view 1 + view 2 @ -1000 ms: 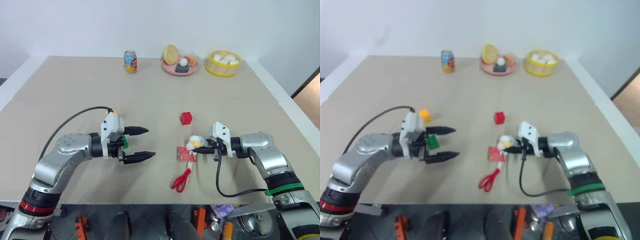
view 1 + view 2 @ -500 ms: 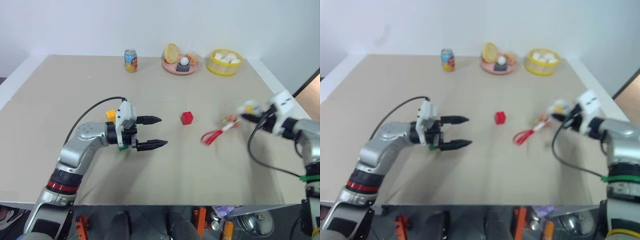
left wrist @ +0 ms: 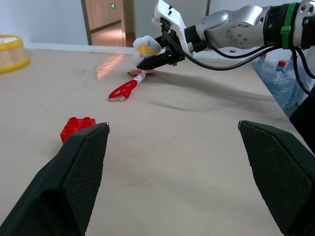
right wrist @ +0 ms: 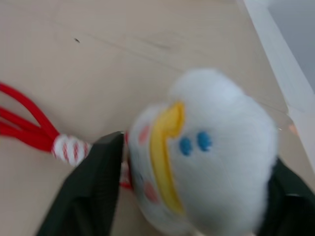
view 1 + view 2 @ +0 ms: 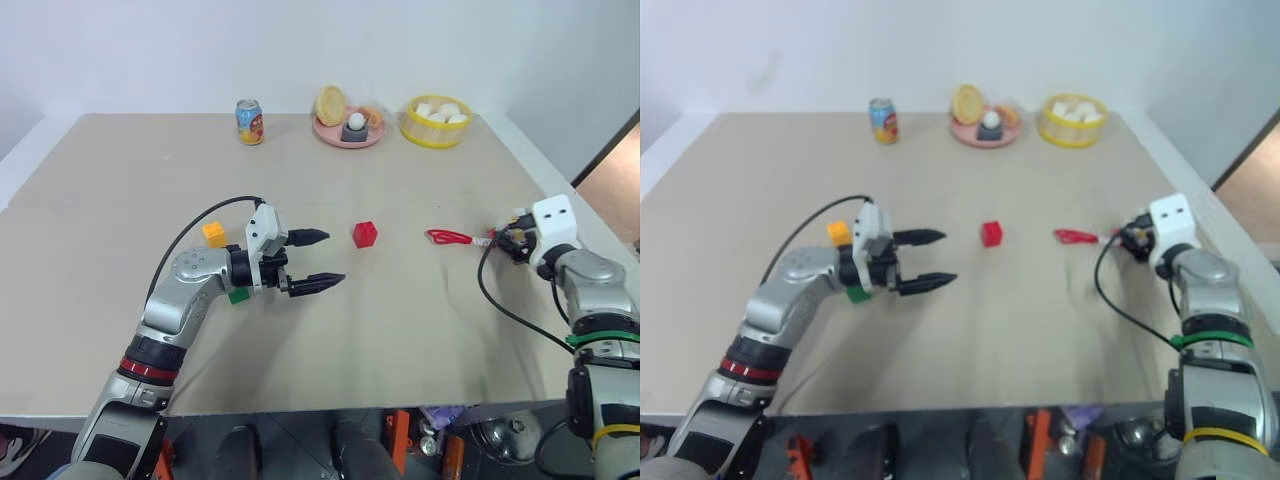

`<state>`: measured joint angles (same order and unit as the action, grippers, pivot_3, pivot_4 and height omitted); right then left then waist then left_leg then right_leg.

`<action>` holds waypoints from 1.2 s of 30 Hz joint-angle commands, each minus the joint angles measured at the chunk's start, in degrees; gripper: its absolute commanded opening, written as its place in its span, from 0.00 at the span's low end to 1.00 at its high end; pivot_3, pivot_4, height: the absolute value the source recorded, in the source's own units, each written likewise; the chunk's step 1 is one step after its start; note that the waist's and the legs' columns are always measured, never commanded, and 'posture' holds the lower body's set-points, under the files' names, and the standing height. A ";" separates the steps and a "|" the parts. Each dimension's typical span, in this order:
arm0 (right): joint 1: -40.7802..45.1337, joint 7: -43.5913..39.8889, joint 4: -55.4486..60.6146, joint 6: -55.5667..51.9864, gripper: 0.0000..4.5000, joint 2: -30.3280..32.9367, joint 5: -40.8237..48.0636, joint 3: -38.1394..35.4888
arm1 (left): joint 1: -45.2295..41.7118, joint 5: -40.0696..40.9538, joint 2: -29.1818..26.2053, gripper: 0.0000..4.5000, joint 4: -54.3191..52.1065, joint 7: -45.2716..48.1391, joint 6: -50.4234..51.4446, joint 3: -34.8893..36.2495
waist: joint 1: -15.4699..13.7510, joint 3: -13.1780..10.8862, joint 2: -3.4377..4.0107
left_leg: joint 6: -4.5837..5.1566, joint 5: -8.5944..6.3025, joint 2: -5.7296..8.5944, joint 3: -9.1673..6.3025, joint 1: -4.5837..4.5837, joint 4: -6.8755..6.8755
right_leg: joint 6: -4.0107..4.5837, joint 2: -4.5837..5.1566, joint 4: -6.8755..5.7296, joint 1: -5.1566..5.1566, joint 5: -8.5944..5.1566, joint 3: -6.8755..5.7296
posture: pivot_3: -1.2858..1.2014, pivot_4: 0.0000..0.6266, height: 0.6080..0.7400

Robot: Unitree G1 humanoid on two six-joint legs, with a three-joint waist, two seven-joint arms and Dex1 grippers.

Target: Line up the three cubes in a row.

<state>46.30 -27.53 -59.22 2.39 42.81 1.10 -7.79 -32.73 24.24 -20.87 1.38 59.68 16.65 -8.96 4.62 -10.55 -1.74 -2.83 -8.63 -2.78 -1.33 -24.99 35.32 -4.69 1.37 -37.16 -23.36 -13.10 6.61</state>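
Observation:
The red cube point(image 5: 365, 234) sits at the table's middle, also seen as red cube point(image 3: 77, 127) in the left wrist view. My left gripper point(image 5: 331, 258) is open and empty, pointing right, its tips just left of that cube. The yellow-orange cube point(image 5: 214, 234) lies behind my left forearm. The green cube point(image 5: 238, 295) peeks out under it. At the right side, my right gripper point(image 5: 506, 240) has its fingers wide apart, with the white toy figure point(image 4: 206, 147) between them. The toy's red strap point(image 5: 450, 237) trails left on the table.
A soda can point(image 5: 249, 121), a pink plate point(image 5: 331, 135) of food items and a yellow basket point(image 5: 436, 130) stand along the far edge. The table's right edge point(image 5: 565, 200) runs close to my right gripper.
My right gripper carried the toy from the table's middle to the right side, and its fingers have spread. My left gripper moved right toward the red cube, uncovering more of the yellow cube.

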 commanded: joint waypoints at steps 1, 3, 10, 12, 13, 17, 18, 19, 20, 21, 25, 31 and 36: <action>3.19 1.78 0.78 1.09 0.91 1.16 1.82 -2.86 | 0.56 1.26 -0.35 0.97 -3.27 -0.96 0.51 2.03 | 0.00 0.00 0.01 | 0.00 0.00 0.00 0.00 -0.01 0.00 | 0.00 0.01 0.00 0.00 0.00 0.00 | 0.52 0.24 1.00; 4.20 2.42 1.11 1.50 0.91 1.31 2.27 -3.50 | 1.19 1.80 -0.50 0.97 -4.04 -1.42 1.08 2.48 | 0.00 0.00 0.00 | 0.00 0.00 0.01 0.00 -0.01 0.00 | -0.02 0.01 0.00 0.00 -0.02 0.02 | 0.52 0.24 1.00; 7.04 3.74 4.01 1.26 0.91 1.02 5.15 -6.64 | 3.04 3.40 -1.09 0.97 -6.60 -2.48 3.05 3.76 | 0.00 -0.02 0.03 | 0.00 -0.01 0.01 -0.02 -0.01 -0.02 | 0.00 0.00 0.00 0.00 -0.04 0.01 | 0.52 0.24 1.00; 5.42 -0.44 9.20 -1.20 0.91 -0.26 7.91 -6.83 | 3.10 3.69 -1.21 0.97 -6.98 -2.76 3.51 4.07 | 0.00 -0.02 0.03 | 0.00 0.00 0.01 -0.03 -0.02 -0.01 | 0.00 0.00 0.00 0.00 -0.04 0.00 | 0.52 0.24 1.00; 2.17 -4.02 16.04 -3.34 0.91 -1.45 9.52 -5.50 | 3.34 3.95 -1.64 0.97 -7.30 -2.64 3.78 4.42 | -0.02 -0.01 0.03 | 0.00 0.00 0.01 -0.02 -0.02 -0.01 | -0.01 0.00 0.00 0.00 -0.04 0.01 | 0.52 0.24 1.00; -12.49 -10.49 42.38 -14.96 0.91 -4.48 14.90 -1.49 | 4.21 4.59 -3.45 0.97 -8.60 -2.07 4.72 4.96 | -0.02 0.03 0.08 | 0.02 -0.04 -0.06 -0.23 0.02 -0.06 | -0.13 -0.11 -0.05 0.04 -0.02 -0.14 | 0.52 0.24 1.00; -15.00 -10.42 46.62 -17.87 0.91 -4.90 15.92 -1.41 | 4.35 4.69 -3.80 0.97 -8.81 -1.97 4.82 4.93 | -0.10 0.04 0.10 | 0.03 -0.04 -0.06 -0.30 -0.03 -0.09 | -0.12 -0.11 -0.07 0.00 -0.03 -0.22 | 0.52 0.24 1.00; -18.35 -11.24 50.79 -19.09 0.91 -4.67 15.83 -0.46 | 4.60 4.93 -4.30 0.97 -9.16 -1.78 5.04 5.05 | -0.23 0.02 0.14 | 0.03 -0.04 -0.06 -0.34 -0.04 -0.11 | -0.08 -0.11 -0.10 -0.01 -0.07 -0.25 | 0.52 0.24 1.00; -21.33 -12.28 53.87 -19.72 0.91 -4.42 15.99 0.05 | 4.85 5.21 -4.76 0.97 -9.48 -1.48 5.26 5.21 | -0.49 0.01 0.20 | 0.02 -0.04 -0.06 -0.35 -0.06 -0.11 | -0.07 -0.10 -0.12 -0.04 -0.09 -0.27 | 0.52 0.24 1.00; -23.79 -13.00 56.73 -21.40 0.91 -4.54 17.24 -0.13 | 5.14 5.52 -5.25 0.97 -9.83 -1.00 5.53 5.34 | -0.66 0.01 0.20 | 0.02 -0.04 -0.02 -0.36 -0.11 -0.11 | -0.08 -0.06 -0.12 -0.05 -0.10 -0.27 | 0.52 0.24 1.00; -29.67 -13.24 62.43 -24.02 0.91 -5.44 17.51 0.86 | 5.52 5.65 -6.43 0.97 -9.64 0.09 5.31 5.31 | -0.70 0.01 0.20 | 0.02 -0.04 0.03 -0.30 -0.12 0.01 | 0.07 0.03 -0.07 0.02 -0.23 -0.26 | 0.52 0.24 1.00; -31.56 -11.04 67.85 -27.37 0.91 -8.82 16.16 5.09 | 5.25 5.31 -5.76 0.97 -8.79 0.34 4.56 4.88 | -0.41 0.02 0.19 | 0.04 -0.01 0.02 -0.34 0.00 0.08 | 0.24 -0.03 -0.07 0.00 0.02 -0.25 | 0.52 0.24 1.00; -30.73 -8.85 67.50 -27.54 0.91 -11.46 13.89 7.78 | 5.68 5.08 -4.96 0.97 -9.14 0.20 4.24 4.55 | -0.38 0.01 0.19 | 0.04 -0.01 0.00 -0.36 -0.02 0.07 | 0.24 -0.06 -0.07 -0.03 0.03 -0.25 | 0.52 0.24 1.00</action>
<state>14.20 -37.29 6.98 -25.69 31.20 15.45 0.80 -27.00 29.20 -25.85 -6.25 59.55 22.26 -4.68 4.24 -10.53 -1.55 -2.79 -8.64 -2.78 -1.69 -25.05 35.40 -4.49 1.32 -37.23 -23.40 -13.09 6.36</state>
